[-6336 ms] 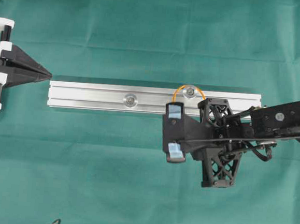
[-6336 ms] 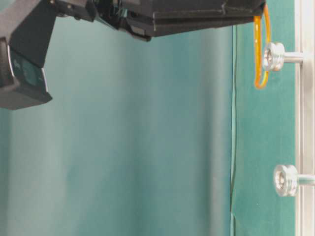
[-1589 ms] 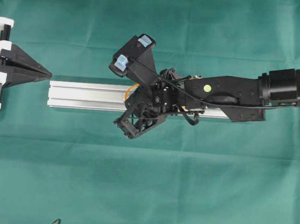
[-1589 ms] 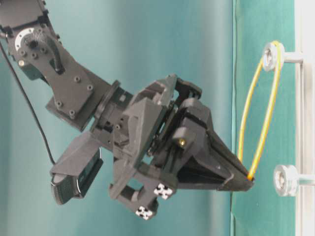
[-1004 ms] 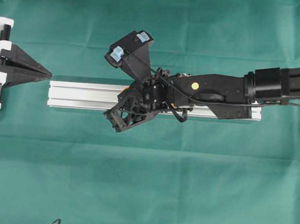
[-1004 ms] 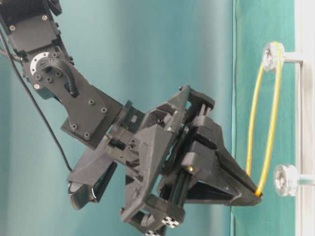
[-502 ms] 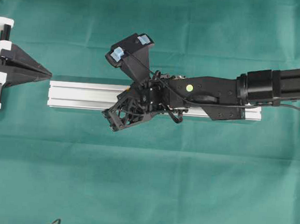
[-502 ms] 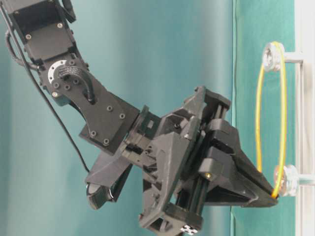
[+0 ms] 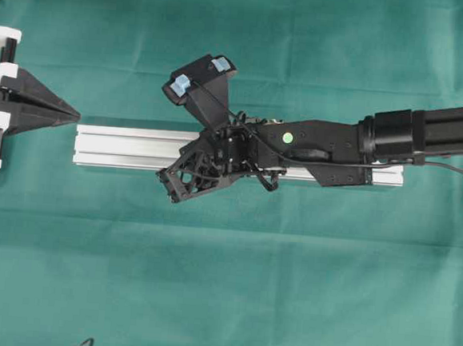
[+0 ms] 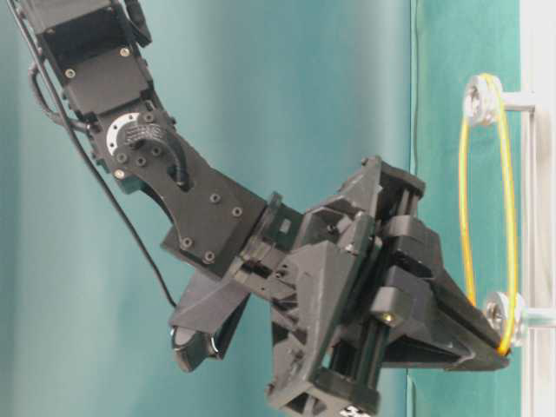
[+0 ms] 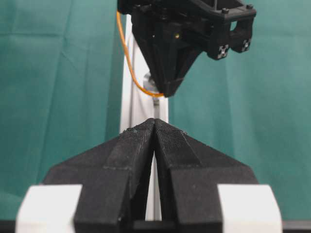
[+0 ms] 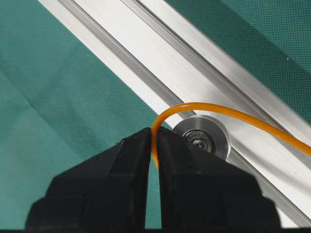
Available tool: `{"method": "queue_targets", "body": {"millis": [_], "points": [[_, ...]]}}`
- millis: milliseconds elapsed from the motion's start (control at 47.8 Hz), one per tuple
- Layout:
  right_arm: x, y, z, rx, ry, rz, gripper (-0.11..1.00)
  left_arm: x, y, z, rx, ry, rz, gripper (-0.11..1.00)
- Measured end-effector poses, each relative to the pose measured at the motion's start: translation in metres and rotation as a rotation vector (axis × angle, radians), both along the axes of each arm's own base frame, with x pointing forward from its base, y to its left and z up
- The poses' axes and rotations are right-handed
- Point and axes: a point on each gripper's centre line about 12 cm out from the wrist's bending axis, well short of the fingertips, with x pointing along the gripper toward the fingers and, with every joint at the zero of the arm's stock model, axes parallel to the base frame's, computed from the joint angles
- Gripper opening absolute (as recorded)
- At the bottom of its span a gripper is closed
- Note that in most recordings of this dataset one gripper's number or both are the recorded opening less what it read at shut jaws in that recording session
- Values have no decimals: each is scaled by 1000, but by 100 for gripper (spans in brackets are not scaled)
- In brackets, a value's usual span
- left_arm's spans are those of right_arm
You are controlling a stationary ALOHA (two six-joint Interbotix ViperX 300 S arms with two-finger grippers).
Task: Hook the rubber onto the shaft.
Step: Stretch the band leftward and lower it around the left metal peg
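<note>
The orange rubber band (image 10: 465, 217) is stretched into a long loop. One end hangs on the upper shaft (image 10: 480, 98) of the aluminium rail (image 9: 121, 144). My right gripper (image 10: 502, 350) is shut on the other end, just past the head of the lower shaft (image 10: 499, 313). In the right wrist view the band (image 12: 218, 110) curves over the shaft's silver pulley (image 12: 203, 138) and into the closed right gripper (image 12: 154, 133). I cannot tell whether it sits on that shaft. My left gripper (image 11: 154, 121) is shut and empty at the rail's left end (image 9: 74, 115).
The right arm (image 9: 330, 145) lies along the rail and hides both shafts in the overhead view. The rail rests on green cloth (image 9: 223, 284). A small black cable end (image 9: 83, 343) shows at the bottom edge.
My right gripper has carried the band's free end further along the rail, from short of the second shaft to just past its head, stretching the loop. The left gripper has not moved.
</note>
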Motion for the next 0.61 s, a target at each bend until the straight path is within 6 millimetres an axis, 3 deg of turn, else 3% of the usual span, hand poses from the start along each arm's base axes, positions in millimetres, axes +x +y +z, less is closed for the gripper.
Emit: {"method": "queue_targets", "body": {"millis": [606], "points": [[-2, 8, -5, -1, 26, 14, 7, 0, -2, 0, -2, 0, -8, 0]]}}
